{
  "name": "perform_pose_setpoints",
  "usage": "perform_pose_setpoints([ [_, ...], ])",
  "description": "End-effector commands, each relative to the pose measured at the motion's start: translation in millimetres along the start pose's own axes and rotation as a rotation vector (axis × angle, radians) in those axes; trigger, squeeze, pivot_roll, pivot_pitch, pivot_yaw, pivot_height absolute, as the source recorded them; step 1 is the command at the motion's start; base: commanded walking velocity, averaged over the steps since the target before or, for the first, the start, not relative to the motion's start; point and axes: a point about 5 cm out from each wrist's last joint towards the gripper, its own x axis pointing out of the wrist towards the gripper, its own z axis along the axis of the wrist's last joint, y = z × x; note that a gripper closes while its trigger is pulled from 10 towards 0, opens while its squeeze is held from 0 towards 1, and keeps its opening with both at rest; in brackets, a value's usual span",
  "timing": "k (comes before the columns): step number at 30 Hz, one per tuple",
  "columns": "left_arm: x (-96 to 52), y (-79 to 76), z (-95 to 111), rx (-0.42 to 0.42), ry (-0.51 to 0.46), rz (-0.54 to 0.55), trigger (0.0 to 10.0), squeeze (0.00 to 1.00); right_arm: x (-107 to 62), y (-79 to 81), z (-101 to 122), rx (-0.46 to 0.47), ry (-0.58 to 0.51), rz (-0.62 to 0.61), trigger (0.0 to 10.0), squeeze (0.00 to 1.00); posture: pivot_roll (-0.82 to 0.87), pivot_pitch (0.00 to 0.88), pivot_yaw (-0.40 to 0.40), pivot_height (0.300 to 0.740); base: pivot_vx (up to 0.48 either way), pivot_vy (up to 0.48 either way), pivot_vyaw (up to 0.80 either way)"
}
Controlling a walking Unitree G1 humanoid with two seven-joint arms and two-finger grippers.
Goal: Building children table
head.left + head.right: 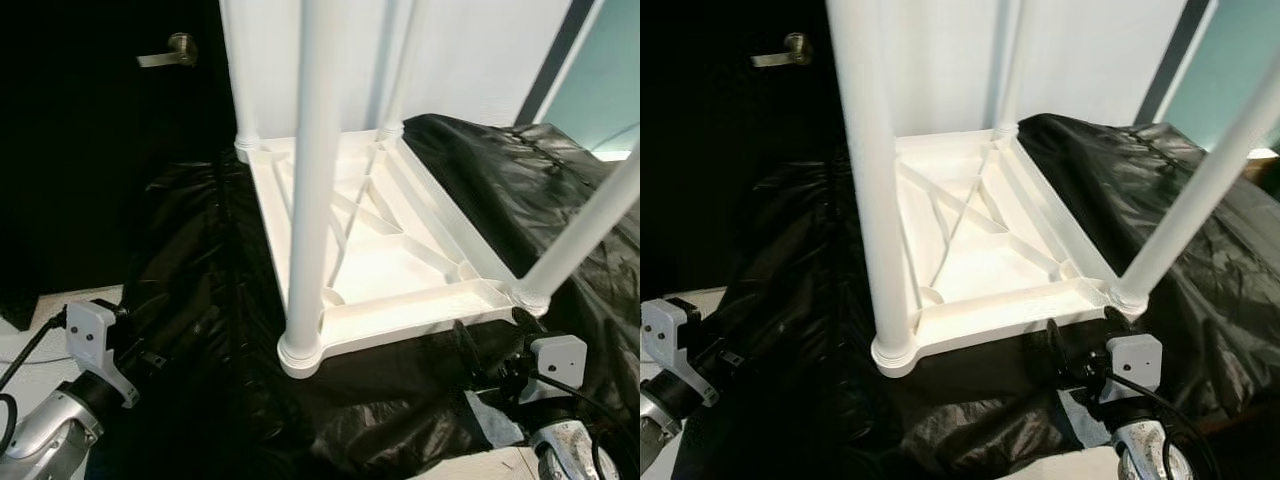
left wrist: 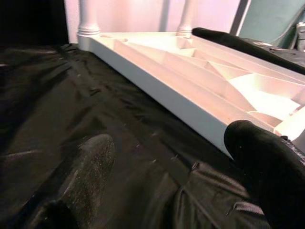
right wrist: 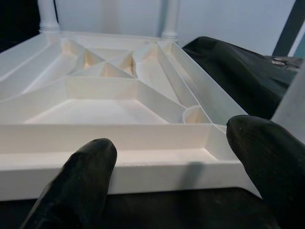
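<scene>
1. My left gripper [image 2: 167,186] sits low at my left over the black sheet [image 1: 200,330]. Its fingers [image 2: 88,167] are spread wide and hold nothing; one is in the air above the sheet, the other is just beside the table's long left rim.
2. A dark door with a metal handle [image 1: 170,52] stands behind, on the left.
3. The table [image 1: 380,250] is white and lies upside down on the sheet in front of me, its ribbed underside facing up.
4. Four white legs stand up from its corners: the near left leg [image 1: 310,180] rises straight before me, two far legs [image 1: 243,80] stand by the white wall, and the near right leg [image 1: 585,225] leans out toward the right in the head views.
5. My right gripper [image 3: 171,167] is low at my right, at the table's near edge. Its fingers [image 3: 86,176] are wide apart, facing that edge, gripping nothing.
6. The sheet heaps up on the right, beside the table.
</scene>
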Motion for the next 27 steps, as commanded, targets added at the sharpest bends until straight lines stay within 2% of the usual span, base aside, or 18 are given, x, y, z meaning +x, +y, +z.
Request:
perform_pose_setpoints([
  [1, -4.9, -2.1, 2, -0.006, -0.004, -0.082, 10.0, 0.0, -0.3, -3.9, 1, -0.008, -0.002, 0.009, 10.0, 0.0, 0.02, 0.0, -0.027, 0.74, 0.0, 0.0, 0.0],
  [6, -12.2, -6.9, 1, -0.045, 0.017, -0.125, 10.0, 0.0, -0.1, -4.7, 1, -0.011, -0.003, 0.021, 10.0, 0.0, 0.02, 0.0, -0.032, 0.74, 0.0, 0.0, 0.0],
  [8, -21.0, -18.0, -3, -0.061, 0.053, -0.201, 10.0, 0.0, 0.6, -3.0, 1, 0.002, -0.003, 0.061, 10.0, 0.0, 0.03, 0.0, -0.039, 0.74, 0.0, 0.0, 0.0],
  [9, -21.0, -18.0, -3, -0.061, 0.053, -0.201, 10.0, 0.0, 0.6, -3.0, 1, 0.002, -0.003, 0.061, 10.0, 0.0, 0.03, 0.0, -0.039, 0.74, 0.0, 0.0, 0.0],
  [12, -33.6, -42.0, -8, -0.075, 0.129, -0.376, 10.0, 0.0, 0.3, 9.3, 5, 0.042, -0.006, 0.224, 10.0, 0.0, 0.03, 0.0, -0.049, 0.74, 0.0, 0.0, 0.0],
  [13, -33.6, -42.0, -8, -0.075, 0.129, -0.376, 10.0, 0.0, 0.3, 9.3, 5, 0.042, -0.006, 0.224, 10.0, 0.0, 0.03, 0.0, -0.049, 0.74, 0.0, 0.0, 0.0],
  [15, -38.7, -55.1, -10, -0.1, 0.17, -0.471, 10.0, 0.0, -1.6, 12.2, 7, 0.038, -0.006, 0.296, 10.0, 0.0, 0.04, 0.0, -0.051, 0.74, 0.0, 0.0, 0.0],
  [18, -40.8, -64.0, -9, -0.116, 0.182, -0.527, 10.0, 0.0, -4.6, 14.0, 8, 0.025, -0.007, 0.348, 10.0, 0.0, 0.03, 0.0, -0.051, 0.74, 0.0, 0.0, 0.0],
  [23, -38.9, -70.2, -7, -0.117, 0.165, -0.555, 10.0, 0.0, -6.8, 14.4, 9, 0.037, -0.003, 0.369, 10.0, 0.0, 0.03, 0.0, -0.053, 0.74, 0.0, 0.0, 0.0],
  [27, -37.4, -74.8, -4, -0.13, 0.155, -0.565, 10.0, 0.0, -6.3, 13.3, 9, 0.041, -0.006, 0.344, 10.0, 0.0, 0.03, 0.0, -0.052, 0.74, 0.0, -0.358, 0.0],
])
